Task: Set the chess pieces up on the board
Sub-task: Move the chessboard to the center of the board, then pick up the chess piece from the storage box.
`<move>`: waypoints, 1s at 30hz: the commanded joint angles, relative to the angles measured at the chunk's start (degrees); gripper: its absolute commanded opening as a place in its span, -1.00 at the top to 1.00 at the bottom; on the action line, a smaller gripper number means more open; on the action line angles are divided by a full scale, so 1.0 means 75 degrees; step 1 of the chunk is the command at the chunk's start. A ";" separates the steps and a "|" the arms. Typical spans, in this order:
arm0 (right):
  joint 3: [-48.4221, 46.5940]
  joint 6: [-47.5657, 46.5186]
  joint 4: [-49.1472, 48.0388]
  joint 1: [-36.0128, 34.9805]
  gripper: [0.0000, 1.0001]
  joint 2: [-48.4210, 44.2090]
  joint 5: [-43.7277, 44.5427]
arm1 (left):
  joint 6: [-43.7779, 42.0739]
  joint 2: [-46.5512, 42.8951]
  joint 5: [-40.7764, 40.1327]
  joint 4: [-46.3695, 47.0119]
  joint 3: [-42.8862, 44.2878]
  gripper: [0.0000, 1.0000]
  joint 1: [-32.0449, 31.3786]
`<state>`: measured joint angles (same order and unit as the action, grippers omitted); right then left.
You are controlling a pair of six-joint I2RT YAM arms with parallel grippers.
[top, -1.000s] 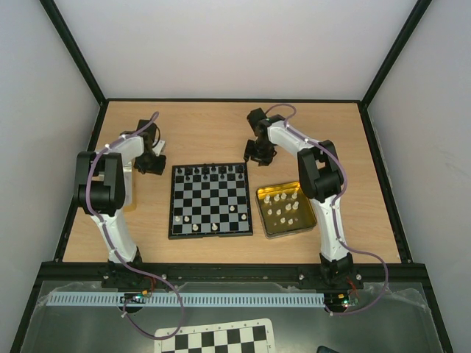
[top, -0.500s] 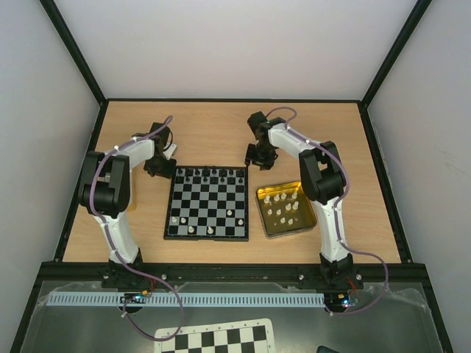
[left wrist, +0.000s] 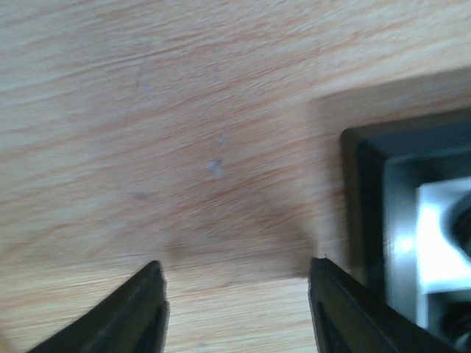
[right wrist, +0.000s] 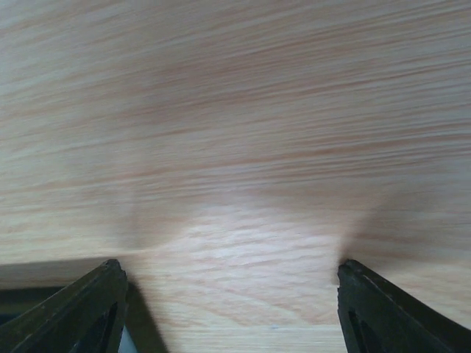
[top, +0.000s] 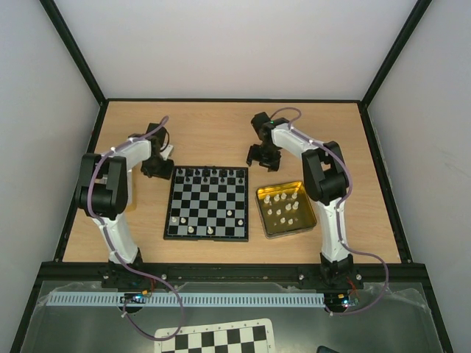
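a: look at the left gripper (left wrist: 235, 268): spread wide, holding nothing, just beside the far left corner of the small black-framed chessboard (top: 207, 238).
b: same with the right gripper (right wrist: 228, 268), parted and empty near the far right corner.
a: note tiny black figures (top: 210, 173) along the far row, few tiny cream-white figures (top: 212, 229) on near rows, more in the square gold tin (top: 259, 213).
b: beware clipping the frame with a finger, shoving the board, toppling set figures.
a: or bumping neighbours in the tin.
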<state>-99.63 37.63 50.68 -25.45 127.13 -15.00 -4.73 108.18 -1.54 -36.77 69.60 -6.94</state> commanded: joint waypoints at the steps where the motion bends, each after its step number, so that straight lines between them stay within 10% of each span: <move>1: 0.0256 0.0328 0.0296 0.0548 -0.50 -0.0185 0.0516 | 0.0082 -0.0340 -0.0159 -0.0328 0.0155 -0.19 0.0489; 7: -0.0271 0.0082 0.0567 0.0698 -0.50 -0.0635 0.1132 | 0.0057 -0.0566 -0.0318 -0.0549 0.0591 -0.56 0.0799; 14: -0.0467 -0.0121 0.0770 0.0704 -0.41 -0.1587 0.1774 | -0.0033 -0.1258 -0.0532 -0.0987 0.1185 -0.48 0.0745; 30: 0.1946 -0.0447 0.0340 -0.0538 -0.72 -0.5258 0.1763 | -0.0951 -0.3286 -0.0147 -0.2406 0.1323 -0.99 0.0399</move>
<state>-88.95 36.60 53.28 -24.80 91.33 -4.47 -8.80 87.79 -5.39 -50.41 83.15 -3.92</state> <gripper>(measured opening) 0.845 0.984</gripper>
